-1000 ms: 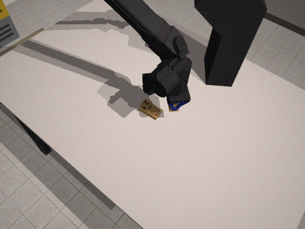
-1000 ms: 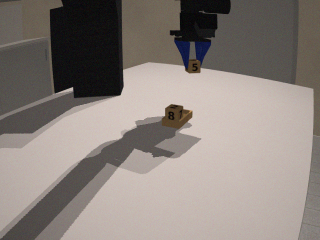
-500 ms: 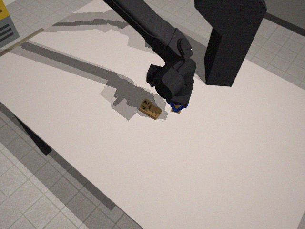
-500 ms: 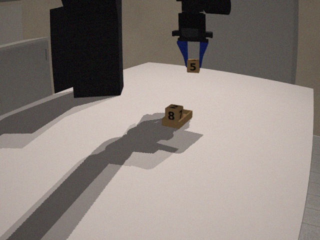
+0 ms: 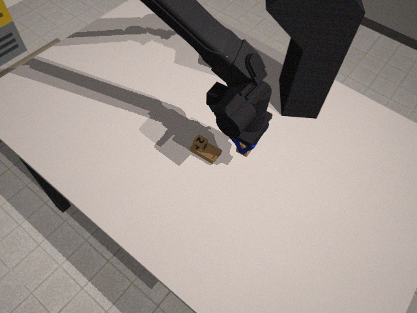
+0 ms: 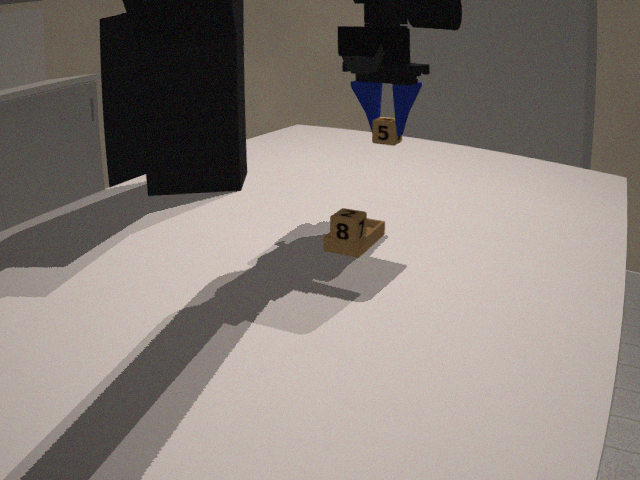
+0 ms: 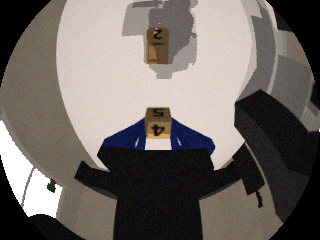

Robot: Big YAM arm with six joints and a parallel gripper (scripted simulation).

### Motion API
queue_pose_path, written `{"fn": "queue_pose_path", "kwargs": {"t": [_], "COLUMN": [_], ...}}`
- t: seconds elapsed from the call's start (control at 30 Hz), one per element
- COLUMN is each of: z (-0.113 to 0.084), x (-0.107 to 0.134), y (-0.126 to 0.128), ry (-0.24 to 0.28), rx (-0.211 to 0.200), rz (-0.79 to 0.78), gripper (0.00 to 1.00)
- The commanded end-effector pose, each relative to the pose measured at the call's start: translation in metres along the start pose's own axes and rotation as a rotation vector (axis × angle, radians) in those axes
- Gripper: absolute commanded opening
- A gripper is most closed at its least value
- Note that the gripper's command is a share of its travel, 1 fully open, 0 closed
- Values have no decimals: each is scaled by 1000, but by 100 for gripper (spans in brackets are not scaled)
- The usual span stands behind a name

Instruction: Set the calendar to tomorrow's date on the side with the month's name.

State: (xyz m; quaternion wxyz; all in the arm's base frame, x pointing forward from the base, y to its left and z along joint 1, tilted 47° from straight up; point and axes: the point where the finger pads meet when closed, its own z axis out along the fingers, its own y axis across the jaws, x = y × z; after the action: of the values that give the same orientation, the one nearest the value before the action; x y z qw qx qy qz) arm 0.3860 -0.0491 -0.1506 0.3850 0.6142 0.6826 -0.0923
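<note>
My gripper (image 6: 386, 129) with blue fingers is shut on a wooden digit cube (image 6: 385, 130) and holds it well above the table. The held cube shows a 5 toward the exterior camera and a 4 in the wrist view (image 7: 159, 124). It also shows under the wrist in the top view (image 5: 244, 148). The wooden tray (image 6: 354, 242) lies flat on the table, off to one side below the gripper. One cube (image 6: 347, 224) (image 5: 201, 142) stands in the tray's left half, showing 8 on its near side and 2 on top. The tray's other half is empty.
A tall dark block (image 6: 173, 93) stands at the back of the white table. The arm's links (image 5: 215, 44) reach in from the top. The table edge (image 5: 101, 235) runs diagonally at the lower left in the top view.
</note>
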Motion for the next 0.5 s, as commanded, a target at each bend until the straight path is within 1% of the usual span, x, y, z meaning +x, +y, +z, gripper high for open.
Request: {"fn": "queue_pose_path", "kwargs": {"t": [0.0,0.43,0.47], "z": [-1,1,3], "x": [6,5,3], "y": [5,4,1], "ry": [1,-1,-2], "rx": [-17,-14,-5], "rz": [29,33,31], "gripper": [27,27,27]}}
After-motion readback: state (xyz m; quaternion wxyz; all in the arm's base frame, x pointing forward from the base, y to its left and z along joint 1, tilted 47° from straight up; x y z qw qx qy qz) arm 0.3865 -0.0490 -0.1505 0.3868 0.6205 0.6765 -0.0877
